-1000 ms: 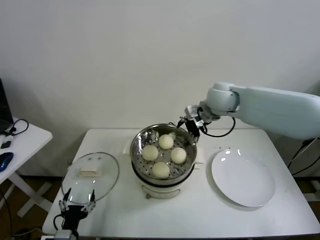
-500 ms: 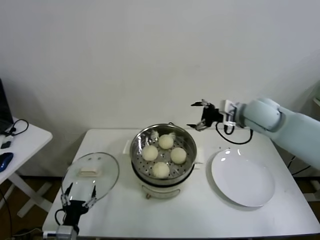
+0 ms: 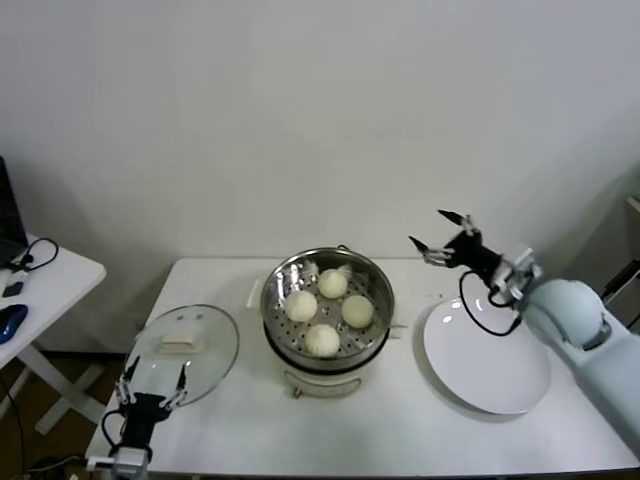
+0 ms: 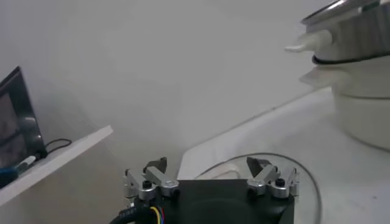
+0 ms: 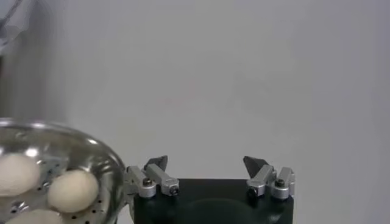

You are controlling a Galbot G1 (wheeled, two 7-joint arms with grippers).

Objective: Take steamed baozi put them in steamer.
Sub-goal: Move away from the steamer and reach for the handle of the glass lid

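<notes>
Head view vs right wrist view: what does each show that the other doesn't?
Only the head view: the white plate, empty, the glass lid left of the steamer, all four steamed baozi, the left gripper low at the table's front-left edge, and the side table. Only the right wrist view: a close look at the right gripper, jaws wide with nothing between them. Both: the steamer with baozi on its perforated tray, though the wrist view catches just part of it, and the bare wall.
</notes>
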